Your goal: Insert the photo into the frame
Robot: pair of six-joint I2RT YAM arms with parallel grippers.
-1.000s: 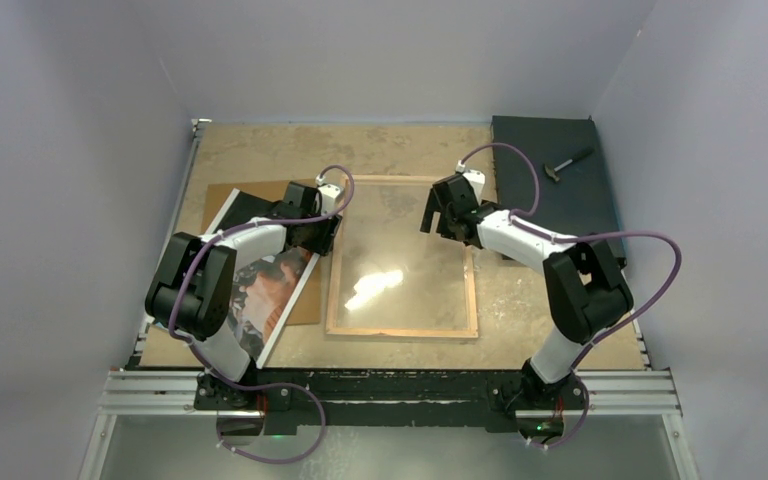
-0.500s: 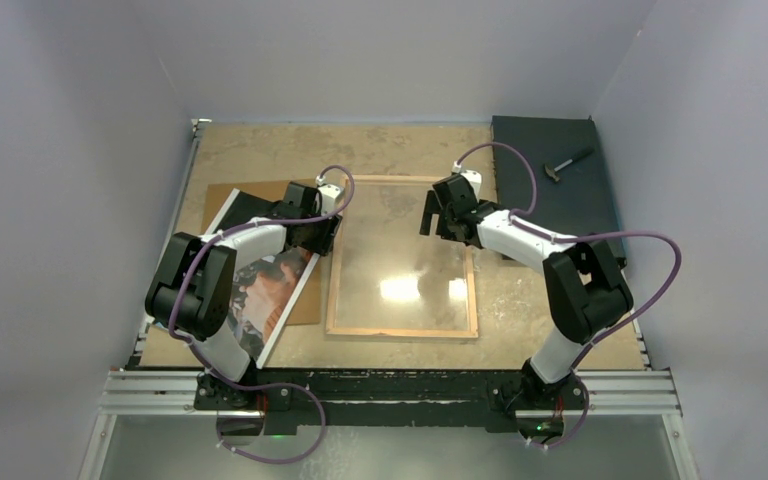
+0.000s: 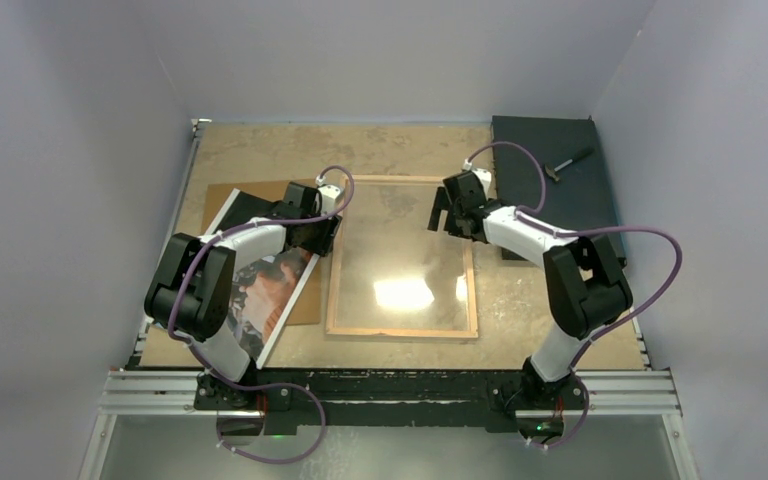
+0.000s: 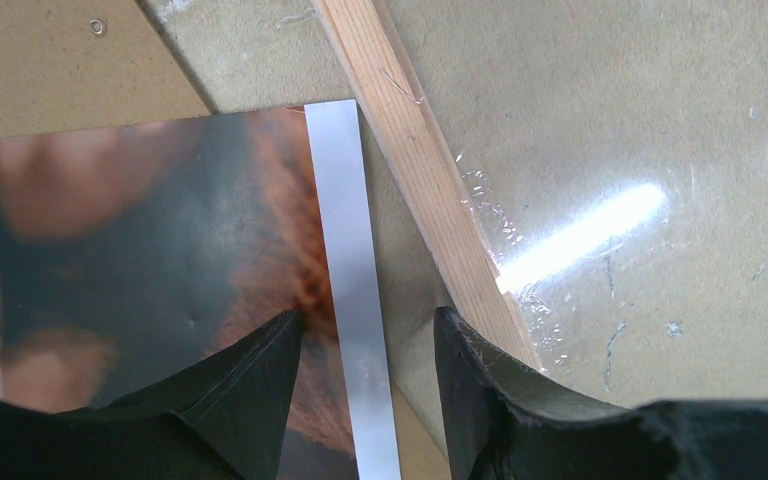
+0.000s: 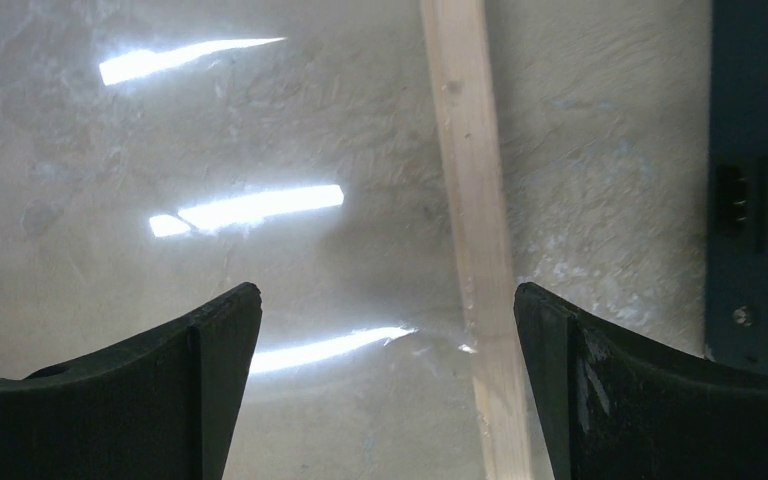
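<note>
The frame (image 3: 401,331) lies flat mid-table, its light wood rails around a glass pane that reflects the lights. The photo (image 3: 270,285) lies picture up to its left, partly under my left arm. My left gripper (image 3: 322,235) is open just above the photo's far right corner. In the left wrist view the gripper (image 4: 368,335) straddles the photo's white border (image 4: 345,230), next to the frame's left rail (image 4: 410,160). My right gripper (image 3: 443,215) is open and empty over the frame's right side. In the right wrist view the gripper (image 5: 388,300) has the right rail (image 5: 470,180) between its fingers.
A plain brown backing board (image 3: 222,195) lies under the photo at the left. A black slab (image 3: 560,185) with a small hammer (image 3: 568,164) on it lies at the back right, its edge showing in the right wrist view (image 5: 750,150). Grey walls close in both sides.
My right gripper has shifted a little to the right and back over the frame's right rail. The glare on the glass has changed. The left arm has not moved.
</note>
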